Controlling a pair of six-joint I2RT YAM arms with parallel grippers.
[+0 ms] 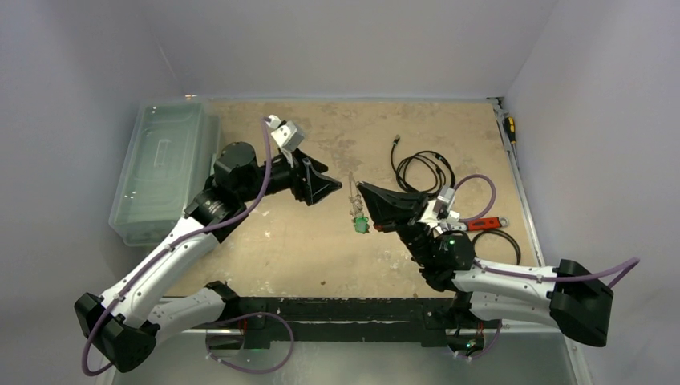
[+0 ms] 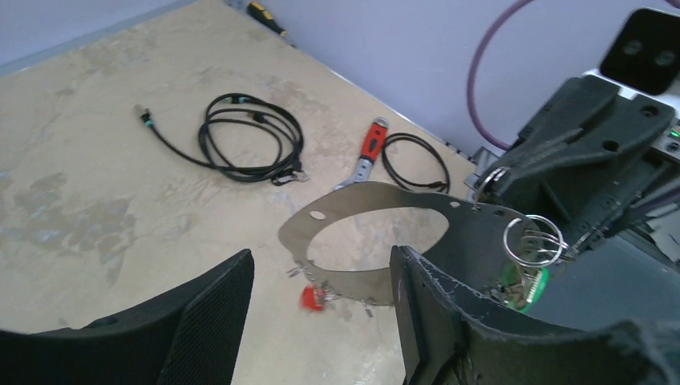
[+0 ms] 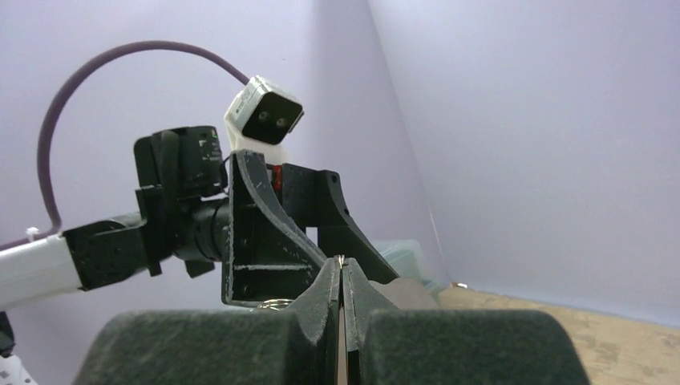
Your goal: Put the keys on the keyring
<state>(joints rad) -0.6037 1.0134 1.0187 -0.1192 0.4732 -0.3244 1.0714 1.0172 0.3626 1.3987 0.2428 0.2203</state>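
On the overhead camera I see both arms reaching in toward the middle of the table (image 1: 265, 257). The left gripper (image 1: 325, 186) points right and the right gripper (image 1: 367, 192) points left. The keyring (image 1: 352, 197) stands edge-on between their tips as a thin pale sliver. A green-headed key (image 1: 362, 225) sits just below it. Beyond the right arm lie a coiled black cable (image 1: 421, 168) and a red-handled wrench (image 1: 486, 224). A clear plastic bin (image 1: 164, 172) sits at the table's left edge.

On the left wrist camera, the left gripper's fingers (image 2: 212, 317) are spread wide with nothing between the pads. Beyond them the keyring shows face-on as a flat oval loop raised off the table, its lower rim partly hidden behind one finger. The right gripper meets the loop at its far end. Just beside that end hangs a small split ring (image 2: 533, 239), with the green-headed key under it. A red-headed key (image 2: 310, 298) is at the loop's lower rim. I cannot tell whether it hangs there or lies on the table.

On the right wrist camera, the right gripper's fingers are pressed together with a thin bright edge in the seam. The view is too close to be sure, but it looks like the keyring's rim clamped there. The left gripper faces me across the gap, its jaws apart.
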